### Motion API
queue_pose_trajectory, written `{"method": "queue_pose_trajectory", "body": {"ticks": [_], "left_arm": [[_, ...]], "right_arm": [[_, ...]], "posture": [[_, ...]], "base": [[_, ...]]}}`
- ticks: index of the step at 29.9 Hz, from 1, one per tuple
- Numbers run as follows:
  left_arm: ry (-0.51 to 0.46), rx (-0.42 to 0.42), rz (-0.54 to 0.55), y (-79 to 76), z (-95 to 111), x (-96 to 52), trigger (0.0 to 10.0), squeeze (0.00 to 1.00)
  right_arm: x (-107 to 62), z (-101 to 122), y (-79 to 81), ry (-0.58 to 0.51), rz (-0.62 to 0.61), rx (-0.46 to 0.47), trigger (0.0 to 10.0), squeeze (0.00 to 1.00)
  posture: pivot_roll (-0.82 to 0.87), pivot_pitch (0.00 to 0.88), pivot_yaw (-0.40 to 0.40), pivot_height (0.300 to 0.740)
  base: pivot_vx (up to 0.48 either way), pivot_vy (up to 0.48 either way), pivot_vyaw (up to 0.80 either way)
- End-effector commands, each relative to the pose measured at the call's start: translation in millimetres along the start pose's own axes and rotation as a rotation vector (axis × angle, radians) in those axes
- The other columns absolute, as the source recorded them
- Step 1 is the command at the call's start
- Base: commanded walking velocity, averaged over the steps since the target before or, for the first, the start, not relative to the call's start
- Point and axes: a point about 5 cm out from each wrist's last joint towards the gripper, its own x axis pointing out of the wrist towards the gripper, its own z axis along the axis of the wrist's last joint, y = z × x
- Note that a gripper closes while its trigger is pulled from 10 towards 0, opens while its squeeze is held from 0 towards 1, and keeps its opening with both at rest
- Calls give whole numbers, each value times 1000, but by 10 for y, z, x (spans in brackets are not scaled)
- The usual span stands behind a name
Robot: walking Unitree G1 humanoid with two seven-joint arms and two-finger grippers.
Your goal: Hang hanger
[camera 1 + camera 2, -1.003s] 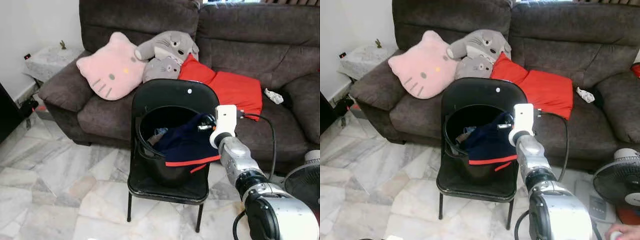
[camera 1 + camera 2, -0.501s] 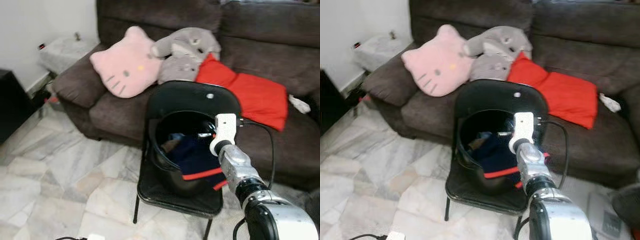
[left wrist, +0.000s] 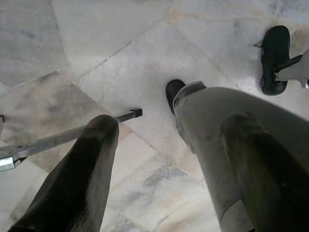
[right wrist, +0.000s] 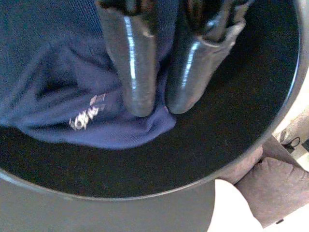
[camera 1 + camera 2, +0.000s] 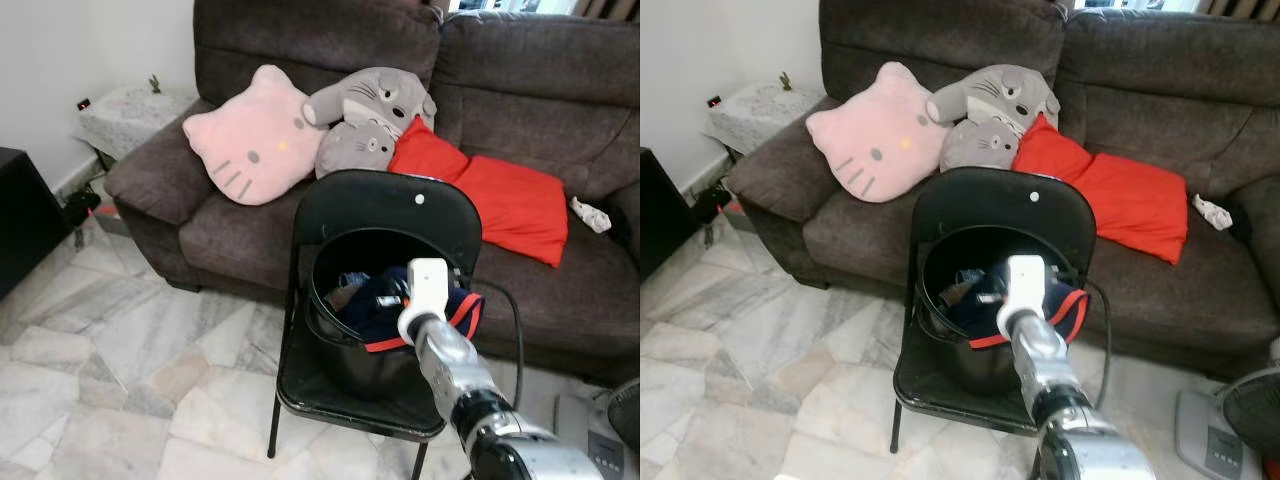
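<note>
A dark brown sofa [image 5: 520, 110] is filling the back of the room, standing on a pale marble floor [image 5: 130, 370]. Along its seat a pink cat-face cushion [image 5: 255, 135] is leaning toward the left end, a grey plush creature [image 5: 370, 110] is slumping just beside it, and a red cushion [image 5: 490, 195] is lying toward the right end, touching the plush. A small white crumpled thing [image 5: 593, 213] is sitting near the sofa's right arm.

In front of the sofa a black folding chair [image 5: 385, 215] is standing with its back toward the cushions. A black bucket [image 5: 345, 345] is resting on the chair seat, taking up most of it, its rim close under the backrest. A navy garment with red trim [image 5: 440, 315] is lying inside the bucket and spilling over the rim's right edge.

The right arm is reaching forward over the chair's front right corner, and the right gripper [image 4: 157, 104] is pointing only slightly downward in the bucket's mouth. Its two black fingers [image 4: 135, 63] are standing almost together, pinching a fold of the navy cloth between their tips, near some pale lettering on the fabric. No hanger can be made out in the bucket; whether one is lying under the cloth cannot be told.

The left gripper [image 3: 169, 130] is hanging low over the marble floor with its fingers spread wide apart and nothing between them; a grey robot leg and black foot [image 3: 175, 92] are showing past them.
</note>
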Motion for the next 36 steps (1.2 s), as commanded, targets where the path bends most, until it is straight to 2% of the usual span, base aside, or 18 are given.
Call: {"method": "queue_pose_trajectory", "body": {"ticks": [1, 9, 16, 17, 18, 21, 23, 24, 25, 26, 27, 28, 29, 30, 31, 32, 33, 36], "left_arm": [[25, 23, -10, -21, -52, -3, 10000, 0], [28, 25, -9, -19, -53, -3, 10000, 0], [29, 31, -1, -18, -57, -3, 10000, 0], [30, 32, 0, -18, -58, -3, 10000, 0], [30, 32, 0, -18, -58, -3, 10000, 0], [30, 32, 1, -22, -62, -3, 10000, 0], [31, 30, 4, -25, -66, -3, 10000, 0], [31, 30, 4, -25, -66, -3, 10000, 0], [31, 29, 6, -27, -67, -3, 10000, 0], [31, 29, 10, -26, -68, -3, 10000, 0], [31, 29, 12, -25, -67, -2, 10000, 0], [31, 29, 12, -25, -67, -2, 10000, 0], [31, 30, 15, -24, -66, -2, 10000, 0], [31, 32, 16, -23, -63, -2, 10000, 0], [31, 32, 16, -23, -63, -2, 10000, 0], [31, 35, 16, -23, -60, -1, 10000, 0], [31, 35, 16, -23, -60, -1, 10000, 0], [29, 41, 19, -18, -52, 0, 10000, 0]], "right_arm": [[-3, 15, -4, -12, -1, 0, 10000, 1000], [-2, 145, -56, -84, -34, 15, 10000, 1000], [-43, 373, -100, -265, -84, 60, 10000, 1000], [-82, 451, -85, -343, -77, 77, 10000, 1000], [-82, 451, -85, -343, -77, 77, 10000, 1000], [-160, 527, -75, -439, -85, 105, 10000, 1000], [-330, 534, -145, -540, -162, 164, 10000, 1000], [-330, 534, -145, -540, -162, 164, 10000, 1000], [-421, 499, -199, -566, -214, 198, 10000, 1000], [-515, 438, -258, -578, -271, 209, 10000, 827], [-608, 345, -317, -575, -322, 216, 10000, 125], [-608, 345, -317, -575, -322, 216, 10000, 125], [-697, 217, -380, -555, -373, 223, 10000, 0], [-761, 58, -433, -511, -409, 247, 10000, 0], [-761, 58, -433, -511, -409, 247, 10000, 0], [-808, -85, -481, -471, -440, 277, 10000, 0], [-808, -85, -481, -471, -440, 277, 10000, 0], [-847, -361, -547, -379, -467, 360, 10000, 0]], "posture": [[-80, 114, 19, 740], [-86, 115, 18, 740], [-96, 118, 14, 740], [-99, 119, 13, 740], [-99, 119, 13, 740], [-104, 118, 4, 740], [-106, 117, -3, 740], [-106, 117, -3, 740], [-107, 117, -5, 740], [-110, 117, -7, 740], [-122, 118, -7, 740], [-122, 118, -7, 740], [-128, 116, -7, 740], [-130, 114, -5, 740], [-130, 114, -5, 740], [-129, 110, -4, 740], [-129, 110, -4, 740], [-132, 99, -6, 740]], "base": [[0, 0, 0], [0, 0, 0], [0, 0, 0], [0, 0, 0], [0, 0, 0], [0, 0, 0], [0, 0, 0], [0, 0, 0], [0, 0, 0], [0, 0, 0], [0, 0, 0], [0, 0, 0], [0, 0, 0], [0, 0, 0], [0, 0, 0], [0, 0, 0], [0, 0, 0], [0, 0, 0]]}}
